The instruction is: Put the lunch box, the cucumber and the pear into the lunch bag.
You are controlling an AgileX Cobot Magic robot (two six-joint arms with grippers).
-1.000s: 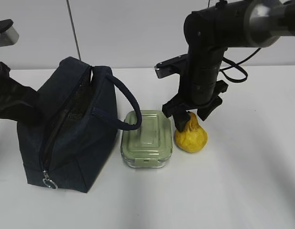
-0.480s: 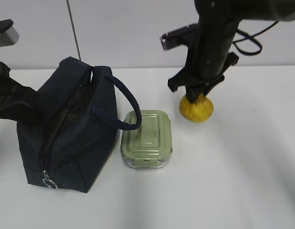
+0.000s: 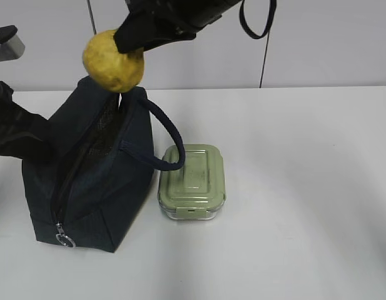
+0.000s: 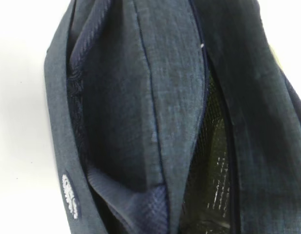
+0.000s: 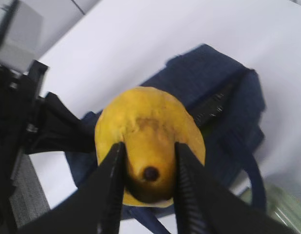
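My right gripper (image 3: pixel 128 45) is shut on the yellow pear (image 3: pixel 112 60) and holds it in the air just above the back end of the lunch bag's open top. In the right wrist view the two black fingers clamp the pear (image 5: pixel 148 131) at its stem end, with the navy lunch bag (image 5: pixel 223 83) below. The lunch bag (image 3: pixel 99 187) stands at the left with its zipper open. The sage-green lunch box (image 3: pixel 192 181) sits on the table just right of the bag. The left wrist view is filled by bag fabric (image 4: pixel 141 97); no fingers show. The cucumber is out of view.
My left arm (image 3: pixel 18 134) is a black mass against the bag's left side, and it also shows in the right wrist view (image 5: pixel 48 126). One bag handle (image 3: pixel 165 134) loops out over the lunch box. The white table (image 3: pixel 305 187) extends to the right.
My right gripper has lifted the pear off the table beside the lunch box and carried it up and left to above the bag. The bag, box and left arm have not moved.
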